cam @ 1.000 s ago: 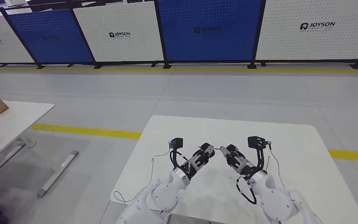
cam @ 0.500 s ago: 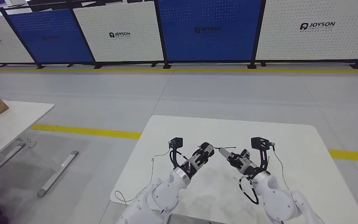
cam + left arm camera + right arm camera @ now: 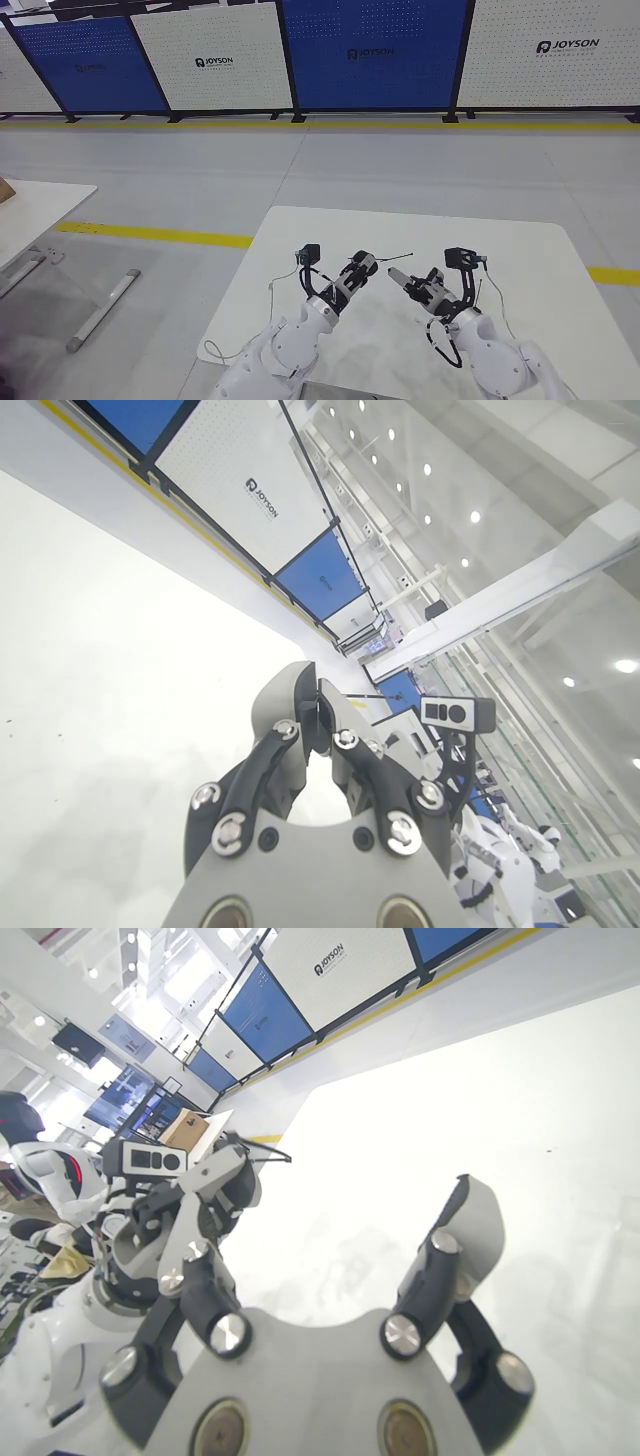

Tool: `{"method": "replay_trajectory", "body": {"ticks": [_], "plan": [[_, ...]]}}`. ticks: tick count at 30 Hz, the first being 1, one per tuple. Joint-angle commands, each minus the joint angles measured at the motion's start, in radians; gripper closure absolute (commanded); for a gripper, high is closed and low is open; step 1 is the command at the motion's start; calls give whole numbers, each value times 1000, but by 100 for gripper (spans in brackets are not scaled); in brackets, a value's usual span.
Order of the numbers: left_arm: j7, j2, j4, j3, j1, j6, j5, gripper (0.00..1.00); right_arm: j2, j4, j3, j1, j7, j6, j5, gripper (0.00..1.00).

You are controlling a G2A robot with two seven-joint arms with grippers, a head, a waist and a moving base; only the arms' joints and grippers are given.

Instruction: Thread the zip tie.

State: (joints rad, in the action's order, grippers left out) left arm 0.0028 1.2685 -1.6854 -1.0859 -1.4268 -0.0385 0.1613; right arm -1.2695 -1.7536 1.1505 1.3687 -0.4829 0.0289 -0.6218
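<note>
The zip tie [image 3: 390, 259] is a thin black strip sticking out sideways from my left gripper [image 3: 364, 265], which is shut on one end of it above the white table [image 3: 500, 235]. In the left wrist view the pads [image 3: 306, 700] are pressed together and the zip tie [image 3: 372, 697] runs off from them. My right gripper [image 3: 402, 279] stands open a short way to the right of the strip's free end, with nothing in it. In the right wrist view my right gripper [image 3: 350, 1168] has its fingers wide apart, and the zip tie [image 3: 270, 1154] looks like a narrow loop by the other gripper.
A thin white cable [image 3: 272, 297] hangs near the table's left edge. A second white table [image 3: 40, 210] stands off to the left across the floor. A cardboard box [image 3: 187, 1125] sits on it. Bare tabletop [image 3: 450, 1103] lies ahead of both grippers.
The grippers were tip to tip a second ago. The right gripper has let go and opened; the zip tie stays with the left gripper.
</note>
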Motion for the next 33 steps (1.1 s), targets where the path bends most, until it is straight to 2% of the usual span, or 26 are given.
{"method": "replay_trajectory", "body": {"ticks": [1,4,7,8,17,19,21,22,24,31,33], "plan": [[7,2,0,-10,-4,11,-40,100,4,9,3,-2,-4,-26,-37,0],[1,3,-3,-22,-8,19,-89,100,9,23,14,-5,-4,-69,-77,0],[-25,3,-8,-31,-11,21,-131,100,22,44,5,-23,-67,-167,-213,0],[-29,3,-9,-32,-11,21,-137,100,24,48,4,-27,-75,-169,-252,0],[-29,3,-9,-32,-11,21,-137,100,24,47,4,-26,-68,-167,-253,0],[-37,4,-8,-29,-11,19,-161,100,23,50,-6,-15,-19,-164,-283,0],[-58,7,-13,-28,-11,21,-217,100,22,50,-24,-11,43,-151,-367,0],[-74,8,-14,-29,-11,23,-248,100,22,59,-40,-13,47,-168,-388,0],[-83,8,-15,-35,-8,27,-276,100,20,79,-49,-22,56,-156,-411,0],[-83,8,-15,-35,-8,27,-276,100,20,80,-49,-21,57,-155,-411,0],[-80,9,-13,-31,-7,28,-276,100,19,84,-49,-20,47,-135,-410,0]]}}
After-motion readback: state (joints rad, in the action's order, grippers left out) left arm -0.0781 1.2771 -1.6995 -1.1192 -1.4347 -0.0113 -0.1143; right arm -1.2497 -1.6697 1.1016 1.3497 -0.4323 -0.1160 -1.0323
